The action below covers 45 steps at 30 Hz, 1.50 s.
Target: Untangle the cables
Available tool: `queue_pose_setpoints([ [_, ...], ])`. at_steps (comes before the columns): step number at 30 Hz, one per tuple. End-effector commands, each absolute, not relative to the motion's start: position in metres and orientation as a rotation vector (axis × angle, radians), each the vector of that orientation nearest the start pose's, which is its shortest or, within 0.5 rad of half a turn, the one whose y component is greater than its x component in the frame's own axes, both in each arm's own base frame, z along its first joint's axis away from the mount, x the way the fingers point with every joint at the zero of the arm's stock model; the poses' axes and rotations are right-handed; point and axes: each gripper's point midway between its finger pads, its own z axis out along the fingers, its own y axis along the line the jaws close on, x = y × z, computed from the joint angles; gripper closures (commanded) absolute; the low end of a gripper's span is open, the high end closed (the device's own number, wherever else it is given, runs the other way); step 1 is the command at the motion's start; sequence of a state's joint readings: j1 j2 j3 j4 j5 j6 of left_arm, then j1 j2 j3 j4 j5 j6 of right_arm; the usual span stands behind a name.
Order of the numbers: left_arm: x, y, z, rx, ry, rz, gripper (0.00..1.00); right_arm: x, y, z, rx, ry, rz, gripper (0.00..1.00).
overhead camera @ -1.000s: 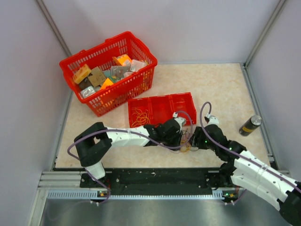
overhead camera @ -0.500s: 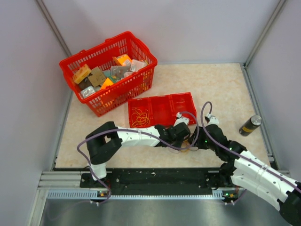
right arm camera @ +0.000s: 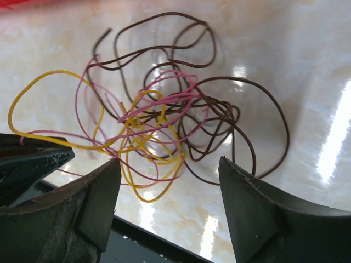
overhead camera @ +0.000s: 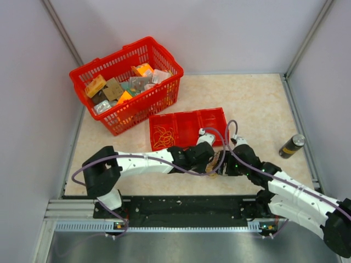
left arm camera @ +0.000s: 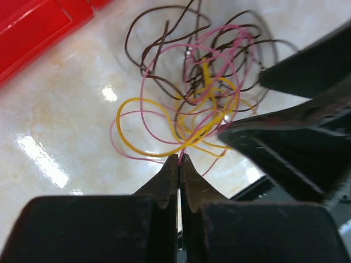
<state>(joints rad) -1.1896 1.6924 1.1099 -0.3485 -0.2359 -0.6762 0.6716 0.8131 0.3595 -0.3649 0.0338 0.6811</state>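
Note:
A tangle of thin cables [right arm camera: 164, 126], yellow, pink and dark brown, lies on the pale marbled table near its front edge; it also shows in the left wrist view [left arm camera: 203, 98] and small in the top view [overhead camera: 215, 166]. My left gripper [left arm camera: 180, 160] is shut on a pink strand at the tangle's near edge. My right gripper [right arm camera: 169, 170] is open, its jaws wide apart just short of the tangle, touching nothing. In the top view the two grippers meet over the tangle, left [overhead camera: 211, 160] and right [overhead camera: 224, 165].
A red compartment tray [overhead camera: 189, 127] holding a bunch of yellow wires stands just behind the grippers. A red basket [overhead camera: 127, 82] of packets stands at the back left. A dark can [overhead camera: 291, 146] stands at the right. The black front rail [overhead camera: 186, 204] runs close below the tangle.
The left arm swung right, then drew back left a little. The right gripper moved a little left toward the tangle, and the two grippers still sit close together.

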Motion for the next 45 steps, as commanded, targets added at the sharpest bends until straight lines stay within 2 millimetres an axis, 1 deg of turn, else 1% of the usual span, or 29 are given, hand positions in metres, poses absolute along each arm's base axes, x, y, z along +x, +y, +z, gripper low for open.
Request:
queue_pose_setpoints([
  [1, 0.163, -0.396, 0.108, 0.540, 2.377, -0.698, 1.00, 0.174, 0.198, 0.071, -0.088, 2.333, 0.841, 0.28],
  [5, 0.159, -0.399, 0.112, 0.550, 2.371, -0.752, 1.00, 0.173, 0.207, 0.065, -0.084, 2.302, 0.916, 0.31],
  [6, 0.158, -0.399, 0.111, 0.554, 2.374, -0.757, 1.00, 0.173, 0.206, 0.062, -0.074, 2.307, 0.913, 0.35],
  [7, 0.156, -0.400, 0.112, 0.558, 2.373, -0.770, 1.00, 0.177, 0.209, 0.065, -0.066, 2.282, 0.928, 0.39],
  [9, 0.153, -0.403, 0.116, 0.560, 2.373, -0.799, 1.00, 0.181, 0.208, 0.063, -0.044, 2.278, 0.908, 0.46],
  [12, 0.151, -0.402, 0.121, 0.556, 2.365, -0.822, 1.00, 0.191, 0.198, 0.059, 0.022, 2.260, 0.829, 0.52],
  [13, 0.151, -0.400, 0.123, 0.551, 2.359, -0.824, 1.00, 0.193, 0.195, 0.057, 0.048, 2.264, 0.802, 0.58],
  [15, 0.152, -0.394, 0.128, 0.537, 2.346, -0.818, 1.00, 0.200, 0.182, 0.051, 0.116, 2.268, 0.710, 0.73],
  [16, 0.152, -0.391, 0.132, 0.530, 2.337, -0.815, 1.00, 0.204, 0.178, 0.052, 0.146, 2.259, 0.683, 0.80],
  [17, 0.154, -0.386, 0.134, 0.518, 2.331, -0.799, 1.00, 0.202, 0.170, 0.045, 0.168, 2.281, 0.636, 0.84],
  [20, 0.158, -0.370, 0.149, 0.485, 2.288, -0.772, 1.00, 0.203, 0.154, 0.041, 0.241, 2.278, 0.547, 1.00],
  [22, 0.163, -0.355, 0.164, 0.448, 2.238, -0.749, 1.00, 0.202, 0.143, 0.039, 0.288, 2.271, 0.497, 1.00],
  [24, 0.169, -0.339, 0.175, 0.411, 2.196, -0.709, 1.00, 0.203, 0.133, 0.041, 0.326, 2.241, 0.468, 1.00],
  [28, 0.180, -0.305, 0.201, 0.334, 2.100, -0.630, 1.00, 0.203, 0.113, 0.049, 0.399, 2.188, 0.396, 1.00],
  [31, 0.187, -0.278, 0.221, 0.259, 2.019, -0.588, 1.00, 0.204, 0.103, 0.059, 0.438, 2.152, 0.361, 1.00],
  [32, 0.189, -0.270, 0.229, 0.234, 1.989, -0.586, 1.00, 0.204, 0.101, 0.060, 0.442, 2.151, 0.352, 1.00],
  [37, 0.192, -0.234, 0.255, 0.151, 1.890, -0.565, 1.00, 0.204, 0.097, 0.066, 0.460, 2.140, 0.337, 1.00],
  [42, 0.192, -0.205, 0.271, 0.088, 1.842, -0.526, 1.00, 0.206, 0.096, 0.073, 0.461, 2.124, 0.332, 1.00],
  [45, 0.192, -0.190, 0.277, 0.067, 1.825, -0.497, 1.00, 0.207, 0.094, 0.076, 0.459, 2.118, 0.320, 1.00],
])
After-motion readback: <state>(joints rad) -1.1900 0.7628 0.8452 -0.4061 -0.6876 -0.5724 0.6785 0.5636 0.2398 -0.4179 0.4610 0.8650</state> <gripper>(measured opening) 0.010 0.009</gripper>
